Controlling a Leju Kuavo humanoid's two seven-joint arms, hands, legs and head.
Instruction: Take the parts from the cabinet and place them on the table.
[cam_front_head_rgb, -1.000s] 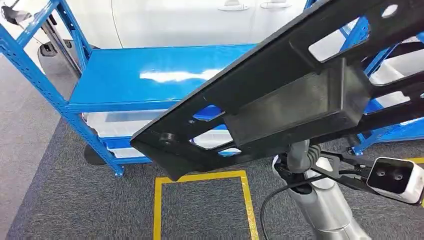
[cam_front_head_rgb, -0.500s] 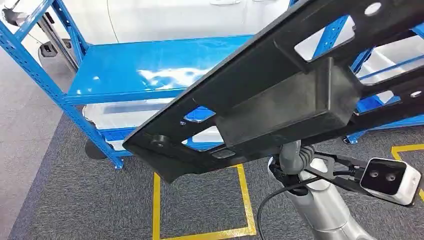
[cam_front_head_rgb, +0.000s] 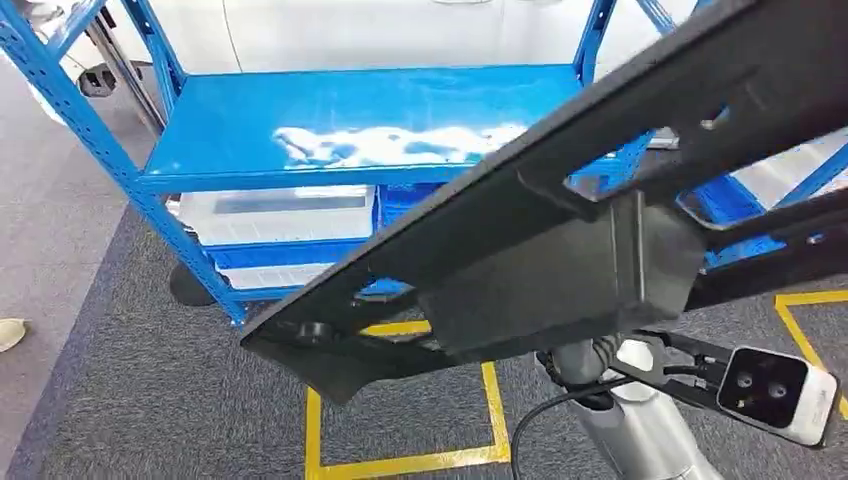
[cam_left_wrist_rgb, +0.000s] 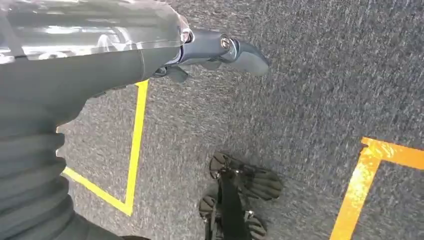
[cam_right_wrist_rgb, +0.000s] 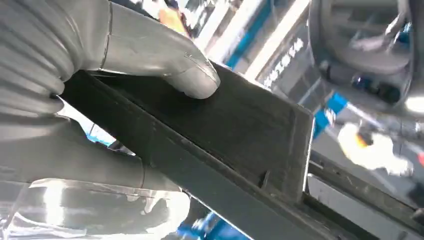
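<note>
A long black plastic part (cam_front_head_rgb: 560, 260) with cut-out holes and a boxy middle section stretches across the head view, tilted, above the floor. My right hand (cam_right_wrist_rgb: 100, 75) grips it, with the thumb (cam_right_wrist_rgb: 180, 70) pressed on one face of the part (cam_right_wrist_rgb: 240, 130) and the fingers wrapped under it. In the head view the part hides that hand, and only my silver right arm (cam_front_head_rgb: 640, 430) rises below it. My left hand (cam_left_wrist_rgb: 215, 50) hangs over the grey carpet with its thumb stretched out and nothing in it.
A blue metal rack (cam_front_head_rgb: 350, 110) stands ahead, its top shelf bare and glossy, with white bins (cam_front_head_rgb: 280, 215) on the shelf below. Yellow tape lines (cam_front_head_rgb: 400, 462) mark the grey carpet in front. A white car body (cam_front_head_rgb: 400, 30) is behind the rack.
The whole picture has shifted slightly, so the camera has moved a little; more of the rack's top shelf now shows. The black part stays in my right hand, lying a little lower in the picture.
</note>
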